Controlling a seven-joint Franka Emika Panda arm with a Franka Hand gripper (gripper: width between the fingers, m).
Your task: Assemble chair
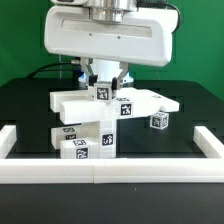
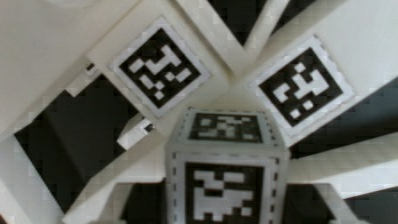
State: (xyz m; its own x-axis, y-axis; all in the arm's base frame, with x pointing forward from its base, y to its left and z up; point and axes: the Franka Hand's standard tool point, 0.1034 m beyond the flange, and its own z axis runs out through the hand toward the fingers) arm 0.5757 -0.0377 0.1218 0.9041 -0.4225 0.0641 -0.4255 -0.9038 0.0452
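Exterior view: gripper (image 1: 103,85) closed on small cube (image 1: 102,93).

Glossy wht arm (image 1: 105,40), wht end effector (image 1: 104,84)

A white tagged slab (image 1: 135,103) lies atop stacked bars (image 1: 85,142), an upright block (image 1: 102,92) on it, a small cube (image 1: 159,121) just beside.

Above the flat slab (image 1: 70,102), the arm (image 1: 105,35) runs out of view at the top. The gripper (image 1: 104,84) seems clamped on a small cube (image 1: 101,93), fingertips half hidden behind it.
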